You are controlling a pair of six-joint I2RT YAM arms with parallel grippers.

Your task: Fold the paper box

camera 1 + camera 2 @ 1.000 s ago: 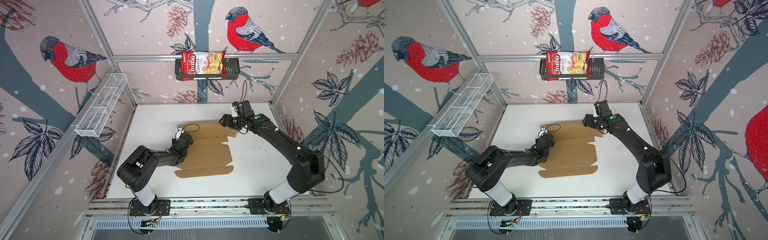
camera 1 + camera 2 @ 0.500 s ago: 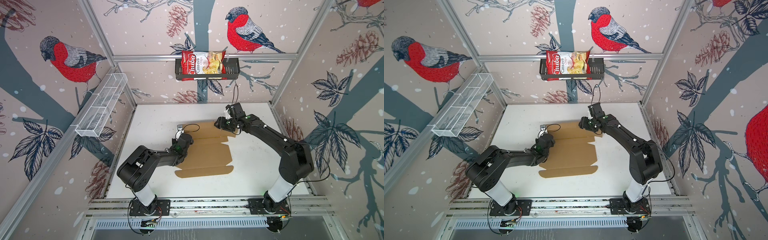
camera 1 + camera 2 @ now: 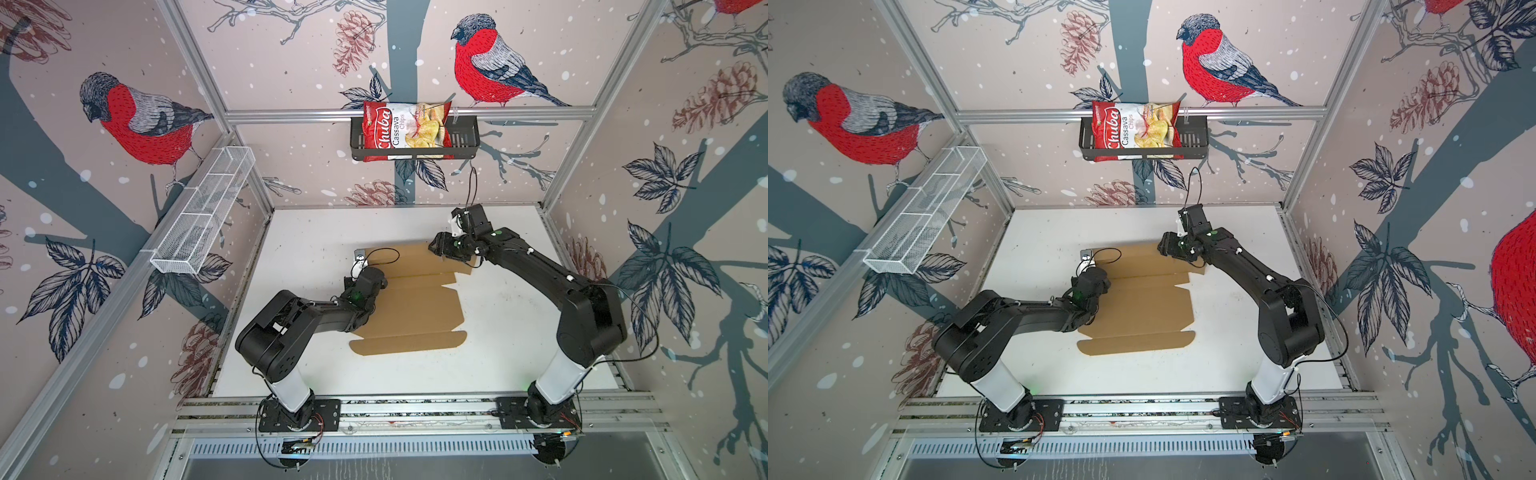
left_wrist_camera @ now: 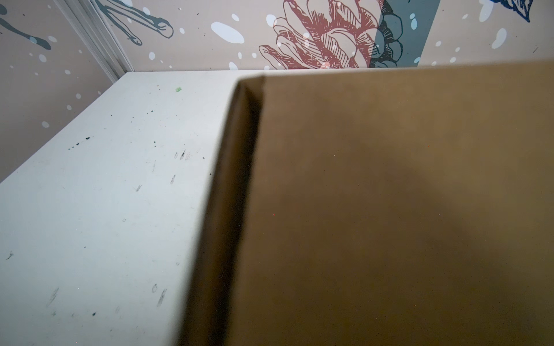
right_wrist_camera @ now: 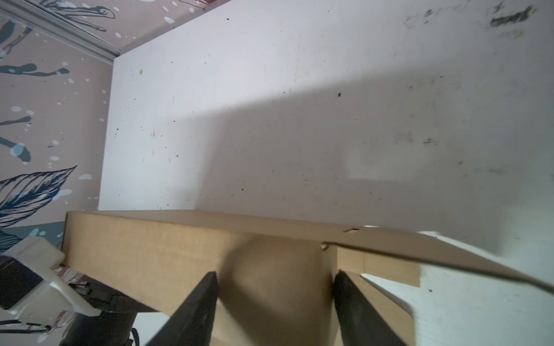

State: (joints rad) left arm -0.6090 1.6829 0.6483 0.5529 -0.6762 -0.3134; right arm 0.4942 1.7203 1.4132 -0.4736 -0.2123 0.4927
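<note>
Flat brown paper box (image 3: 415, 307) lying in the middle of the white surface (image 3: 503, 357), left end effector (image 3: 368, 286) closed at the box's left edge, right end effector (image 5: 275, 274) spread apart at its far right corner, far panel lifted off the surface.

Both top views bright, evenly lit, sharp; straight lines bow toward the edges. Right wrist view: broad soft shadow on the table (image 5: 299, 134) beyond the right gripper (image 5: 275, 274); paper box (image 5: 180, 254) edge beside the claw smeared. Left wrist view: paper box fills right part of frame, dim, out of focus.
</note>
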